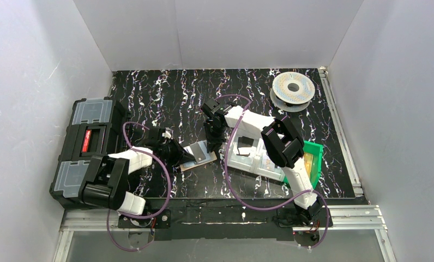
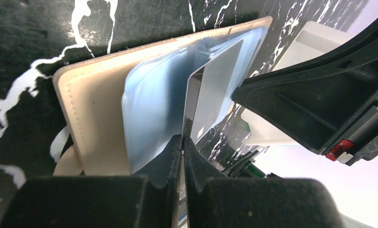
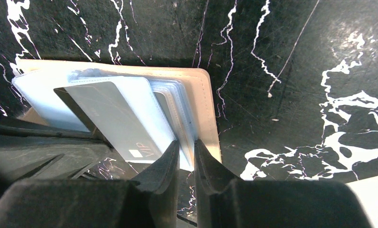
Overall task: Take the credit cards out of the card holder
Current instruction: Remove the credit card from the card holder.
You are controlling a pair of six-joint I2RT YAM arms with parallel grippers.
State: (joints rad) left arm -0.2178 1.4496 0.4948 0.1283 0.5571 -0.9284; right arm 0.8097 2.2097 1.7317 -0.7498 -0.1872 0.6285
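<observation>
On a black, white-veined tabletop (image 1: 166,98) boxed by white walls (image 1: 231,33), the card holder (image 1: 198,155) lies open at centre. The left gripper (image 2: 183,138) pinches a credit card (image 2: 215,88) (silvery, tilted up), while the right gripper (image 3: 187,145), fingers narrow, nips the holder's edge.

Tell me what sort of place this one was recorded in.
Probably a lab robot test cell: plain white panel walls box in a black marbled tabletop, aluminium frame rails run along its near edge, with a black toolbox and a spool as props.
</observation>
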